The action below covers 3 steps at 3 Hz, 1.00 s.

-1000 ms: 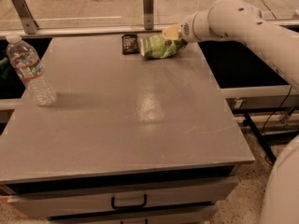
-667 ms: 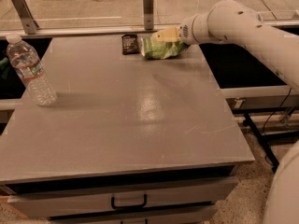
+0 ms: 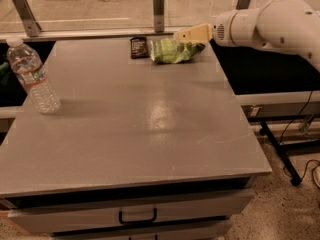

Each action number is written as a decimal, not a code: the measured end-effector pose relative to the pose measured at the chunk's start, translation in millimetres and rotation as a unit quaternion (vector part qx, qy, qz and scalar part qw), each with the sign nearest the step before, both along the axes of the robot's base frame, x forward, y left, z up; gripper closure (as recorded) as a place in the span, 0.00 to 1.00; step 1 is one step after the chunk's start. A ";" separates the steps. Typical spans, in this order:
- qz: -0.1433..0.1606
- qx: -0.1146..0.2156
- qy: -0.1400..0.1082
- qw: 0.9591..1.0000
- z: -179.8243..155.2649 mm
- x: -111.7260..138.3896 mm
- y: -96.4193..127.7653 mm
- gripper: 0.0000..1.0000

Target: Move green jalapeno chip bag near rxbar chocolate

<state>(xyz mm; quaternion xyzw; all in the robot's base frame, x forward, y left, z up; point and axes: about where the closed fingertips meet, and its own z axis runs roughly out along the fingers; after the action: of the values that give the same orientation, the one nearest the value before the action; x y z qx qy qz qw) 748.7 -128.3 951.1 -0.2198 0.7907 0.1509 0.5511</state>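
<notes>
Whether the jaws are open or closed cannot be told from this view. At the left edge of the grey table (image 3: 135, 134), a clear water bottle (image 3: 34, 76) with a white cap is seen standing upright. Toward the far edge, the rxbar chocolate (image 3: 138, 47) is laid flat. The green jalapeno chip bag (image 3: 172, 51) is found just beside it on its right, resting on the tabletop. The gripper (image 3: 187, 34) is positioned at the bag's upper right end, against or just over it; contact cannot be confirmed. Farther right, the white arm (image 3: 270, 19) is extended in from beyond the table's right side.
</notes>
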 end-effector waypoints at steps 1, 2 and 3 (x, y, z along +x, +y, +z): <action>0.074 -0.015 -0.014 0.997 41.4 -72.0 -0.1 0.00; 0.106 -0.091 -0.064 0.988 90.0 -147.8 -22.4 0.00; 0.087 -0.134 -0.084 0.983 94.6 -168.8 -64.9 0.00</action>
<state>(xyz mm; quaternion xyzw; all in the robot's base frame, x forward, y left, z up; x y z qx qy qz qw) 579.9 -193.1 1045.7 -0.3722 0.7322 0.0718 0.5658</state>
